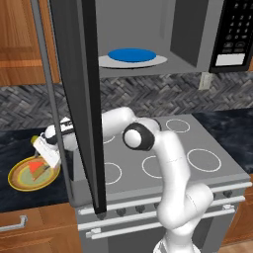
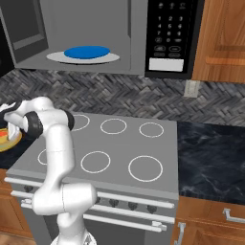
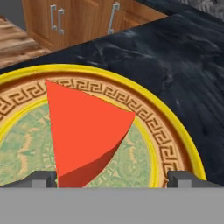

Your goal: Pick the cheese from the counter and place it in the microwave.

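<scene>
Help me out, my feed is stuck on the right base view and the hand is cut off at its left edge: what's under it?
Observer: The cheese, a red-orange wedge lying on a yellow-rimmed plate on the counter.
Operator: Are the fingers around it?
Observer: They're open, one tip on each side of the wedge's near end; contact can't be told.
Operator: Is the microwave door in the way?
Observer: It's swung wide open, and in the left base view it hangs in front of the arm.

Dark marbled counter carries yellow-rimmed plate; cheese lies on plate.
</scene>
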You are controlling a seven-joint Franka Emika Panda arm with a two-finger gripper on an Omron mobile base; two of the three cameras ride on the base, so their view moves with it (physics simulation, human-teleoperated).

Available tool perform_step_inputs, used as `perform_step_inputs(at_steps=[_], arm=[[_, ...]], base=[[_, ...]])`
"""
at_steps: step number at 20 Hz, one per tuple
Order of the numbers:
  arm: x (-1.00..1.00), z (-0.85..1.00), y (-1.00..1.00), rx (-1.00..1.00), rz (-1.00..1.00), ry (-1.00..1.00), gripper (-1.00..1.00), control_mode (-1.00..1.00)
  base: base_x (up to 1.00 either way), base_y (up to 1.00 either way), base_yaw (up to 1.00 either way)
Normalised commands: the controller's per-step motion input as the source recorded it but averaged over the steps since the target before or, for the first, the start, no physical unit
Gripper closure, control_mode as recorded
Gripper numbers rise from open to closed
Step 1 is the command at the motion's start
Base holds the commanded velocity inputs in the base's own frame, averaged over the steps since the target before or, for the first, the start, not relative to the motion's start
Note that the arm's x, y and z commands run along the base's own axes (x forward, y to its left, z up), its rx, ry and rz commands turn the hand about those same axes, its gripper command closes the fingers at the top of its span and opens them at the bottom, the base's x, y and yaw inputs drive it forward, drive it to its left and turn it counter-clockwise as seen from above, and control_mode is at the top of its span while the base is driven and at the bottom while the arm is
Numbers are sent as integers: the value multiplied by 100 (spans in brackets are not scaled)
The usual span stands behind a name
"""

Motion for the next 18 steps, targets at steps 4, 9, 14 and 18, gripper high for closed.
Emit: perform_step_inputs(at_steps=[4, 9, 14, 18], arm=[[-4, 0, 24, 0, 0, 0, -100, -100], [0, -16, 10, 0, 0, 0, -100, -100], [-32, -22, 0, 0, 2, 0, -100, -100], [-32, -6, 1, 0, 4, 0, -100, -100]], base=[[0, 0, 0], [0, 0, 0], [0, 0, 0], [0, 0, 0]])
